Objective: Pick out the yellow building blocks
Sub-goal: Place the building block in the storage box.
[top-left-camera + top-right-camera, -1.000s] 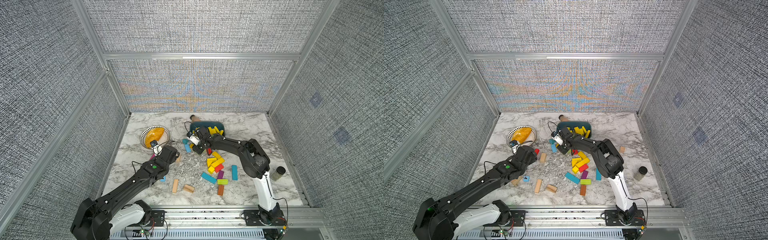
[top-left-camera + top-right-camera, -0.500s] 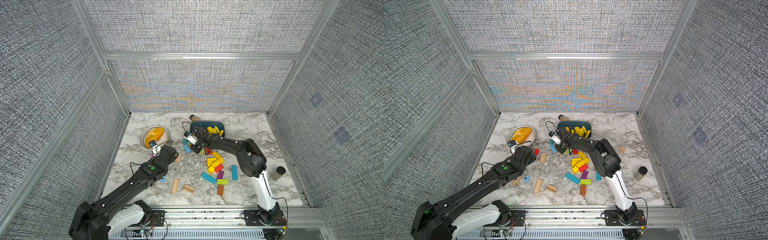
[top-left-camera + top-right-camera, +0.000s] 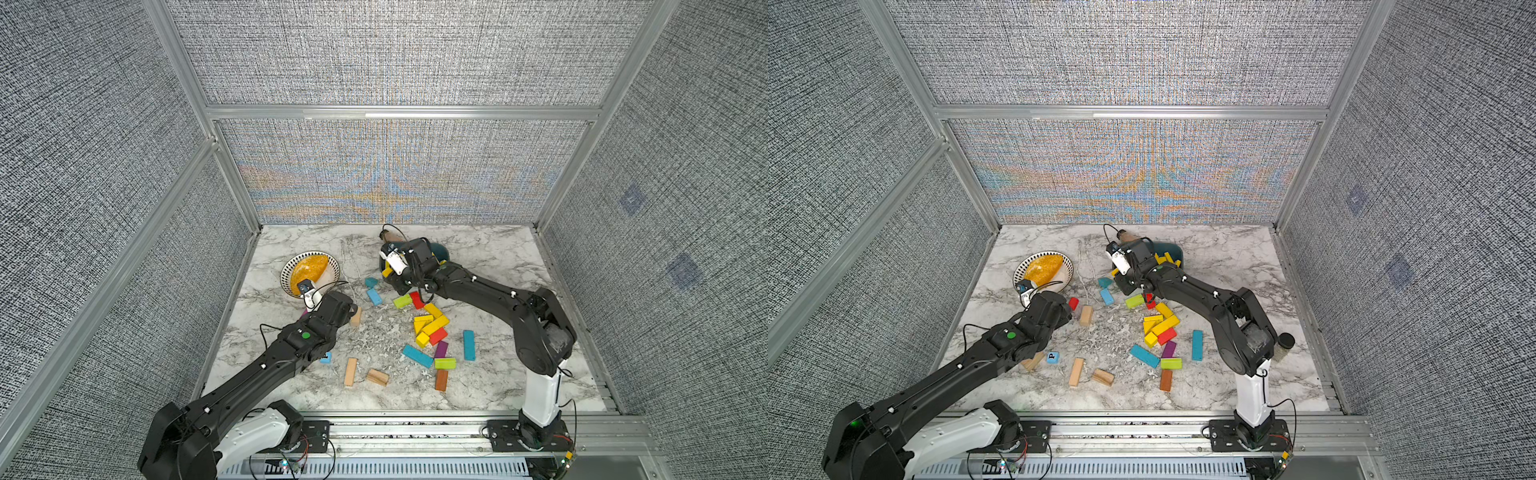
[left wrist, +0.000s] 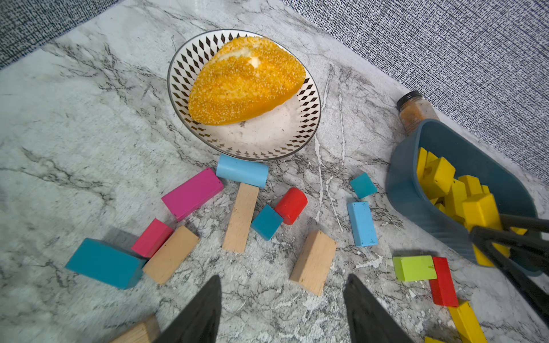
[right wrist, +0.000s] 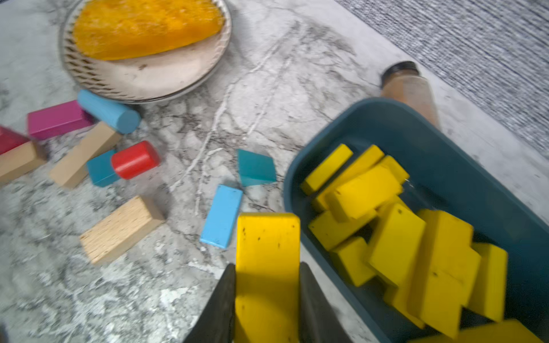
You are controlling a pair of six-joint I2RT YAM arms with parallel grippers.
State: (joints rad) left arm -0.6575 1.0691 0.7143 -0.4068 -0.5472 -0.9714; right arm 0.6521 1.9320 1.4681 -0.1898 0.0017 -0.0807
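Right end effector [image 5: 266, 267], outstretched, clamps yellow block [image 5: 267, 234] beside bin [image 5: 445, 139]; left end effector [image 4: 282, 282] gapes.

Left end effector [image 4: 284, 277] spread wide above the marble desk [image 4: 74, 112], nothing between the jaws. Pale wood block [image 4: 313, 262] just beyond one tip. Light blue cylinder [image 4: 242, 175] touching the patterned plate [image 4: 310, 118], with a crumbed orange bun [image 4: 243, 86] on it. Near the desk's walled edge, blue bin [image 4: 416, 193] heaped with yellow building blocks [image 4: 439, 178], spice jar [image 4: 414, 111] lying just beside it. Right end effector [image 4: 490, 230] clamped on a yellow building block [image 4: 481, 210] at the bin's rim. Lime block [image 4: 414, 268] touching a red bar [image 4: 443, 282].
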